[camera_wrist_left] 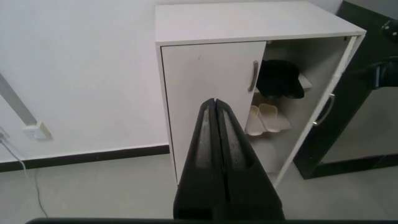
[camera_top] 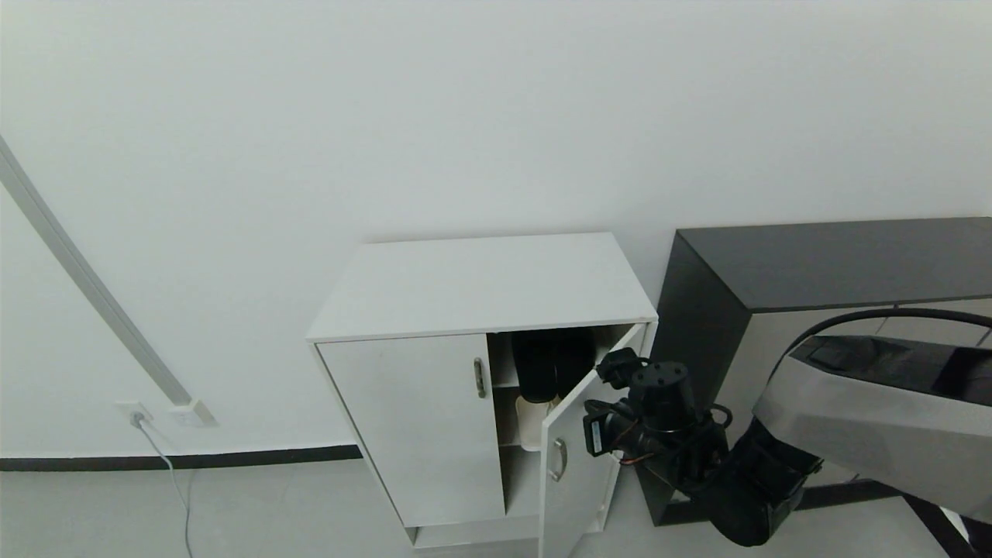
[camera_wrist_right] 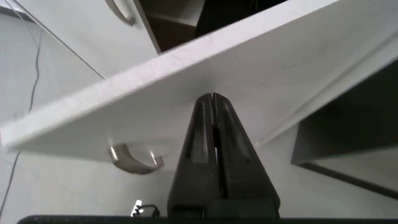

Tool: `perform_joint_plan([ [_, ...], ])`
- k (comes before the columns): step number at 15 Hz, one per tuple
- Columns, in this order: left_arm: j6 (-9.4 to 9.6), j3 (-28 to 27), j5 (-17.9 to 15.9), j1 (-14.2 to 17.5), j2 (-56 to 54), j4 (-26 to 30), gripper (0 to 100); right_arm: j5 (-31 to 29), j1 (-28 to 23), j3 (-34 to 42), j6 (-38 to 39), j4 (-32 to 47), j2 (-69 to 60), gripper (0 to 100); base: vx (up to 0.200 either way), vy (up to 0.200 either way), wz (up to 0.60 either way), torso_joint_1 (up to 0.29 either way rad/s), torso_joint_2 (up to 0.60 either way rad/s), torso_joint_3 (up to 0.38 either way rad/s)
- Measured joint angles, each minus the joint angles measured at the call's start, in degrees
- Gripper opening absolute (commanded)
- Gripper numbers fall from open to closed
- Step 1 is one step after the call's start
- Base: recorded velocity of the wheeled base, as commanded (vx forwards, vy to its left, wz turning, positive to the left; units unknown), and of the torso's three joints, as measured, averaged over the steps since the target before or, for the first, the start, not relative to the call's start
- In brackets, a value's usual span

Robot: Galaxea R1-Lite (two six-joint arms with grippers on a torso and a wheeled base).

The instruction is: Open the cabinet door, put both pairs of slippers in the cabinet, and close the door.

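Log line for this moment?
right door ajar | black slippers inside, upper | beige slippers inside, lower | right end effector shut, at door's outer face | left end effector shut, off cabinet

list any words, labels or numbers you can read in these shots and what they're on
None can be read.
Small white sticker on the black right arm: print too small to read.
White wooden two-door cabinet, its curved metal handles and the white wall socket: no text seen.
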Motion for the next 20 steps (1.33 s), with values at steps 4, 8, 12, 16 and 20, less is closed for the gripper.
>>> perform_joint_plan([
  [4,0.00,0.00,-0.02,-0.05,0.00,0.00,0,0.00,0.16,-5.71,-0.06,0.41,3.41,0,0.000,0.000,0.00,0.000,0.00,0.000],
  [8,0.00,-0.02,-0.07,0.00,0.00,0.00,0,0.02,0.35,-12.31,-0.09,2.62,6.70,0,0.000,0.000,0.00,0.000,0.00,0.000],
  [12,0.00,-0.02,-0.10,-0.02,0.00,0.00,0,0.16,0.30,-17.44,0.00,4.27,9.18,0,0.000,0.000,0.00,0.000,0.00,0.000],
  [16,0.00,-0.02,-0.10,0.00,0.00,0.00,0,0.82,-0.02,-20.44,0.05,4.30,11.03,0,0.000,0.000,0.00,0.000,0.00,0.000],
  [20,-0.05,-0.02,-0.07,-0.05,0.00,0.00,0,0.93,-1.00,-24.17,0.07,5.78,12.71,0,0.000,0.000,0.00,0.000,0.00,0.000],
])
